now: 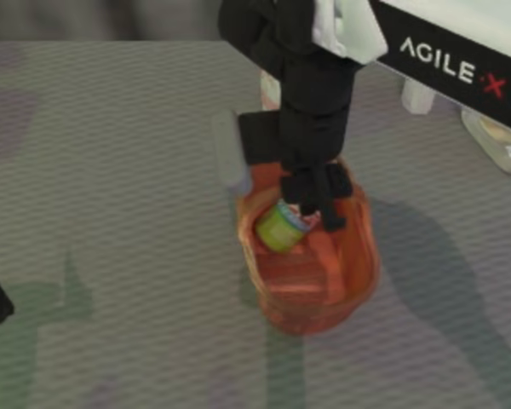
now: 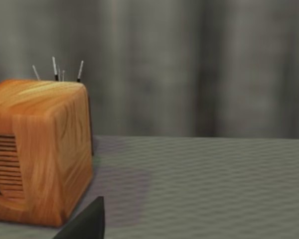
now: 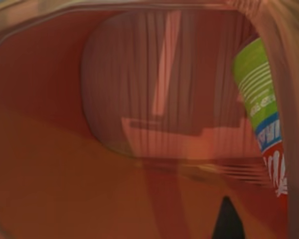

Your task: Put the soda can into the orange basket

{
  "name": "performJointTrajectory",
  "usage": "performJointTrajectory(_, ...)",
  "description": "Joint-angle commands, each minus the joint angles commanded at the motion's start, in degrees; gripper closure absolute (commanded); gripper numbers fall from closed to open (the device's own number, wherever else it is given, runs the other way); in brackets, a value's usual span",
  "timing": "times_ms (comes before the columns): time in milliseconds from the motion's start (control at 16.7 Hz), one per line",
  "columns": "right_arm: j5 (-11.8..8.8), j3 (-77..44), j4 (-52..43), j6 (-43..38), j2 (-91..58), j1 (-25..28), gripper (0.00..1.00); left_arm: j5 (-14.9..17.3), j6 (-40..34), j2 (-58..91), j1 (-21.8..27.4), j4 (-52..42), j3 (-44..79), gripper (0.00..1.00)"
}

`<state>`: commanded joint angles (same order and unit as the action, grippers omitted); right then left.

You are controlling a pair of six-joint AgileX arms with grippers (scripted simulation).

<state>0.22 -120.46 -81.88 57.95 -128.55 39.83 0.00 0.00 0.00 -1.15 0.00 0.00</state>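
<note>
Over the basket: your right gripper (image 1: 319, 204) hangs inside the orange basket (image 1: 358, 281), jaws open beside the loose soda can (image 1: 281, 228).
Can position: tilted, lime-green end up, within the rim near the left wall.
Your move: withdraw and leave the can in the basket, I judge.
Materials: ribbed translucent plastic basket; smooth printed cylinder.
Left arm: parked at the table's left edge beside a wooden box (image 2: 37, 149).

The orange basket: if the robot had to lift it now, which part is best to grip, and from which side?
Probably the rim of the orange basket at its near end, taken from above with one jaw inside and one outside the wall. The right gripper and the tilted soda can crowd the far end, and the near rim is bare. The left arm is parked at the table's left edge.
</note>
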Motion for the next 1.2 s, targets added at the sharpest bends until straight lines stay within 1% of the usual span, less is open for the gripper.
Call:
performJointTrajectory(60,0.00,0.00,0.00,0.00,0.00,0.00,0.98,0.00,0.00,0.00,0.00,0.00,0.00,0.00)
performJointTrajectory(120,0.00,0.00,0.00,0.00,0.00,0.00,1.00,0.00,0.00,0.00,0.00,0.00,0.00,0.00)
performJointTrajectory(1200,0.00,0.00,0.00,0.00,0.00,0.00,1.00,0.00,0.00,0.00,0.00,0.00,0.00,0.00)
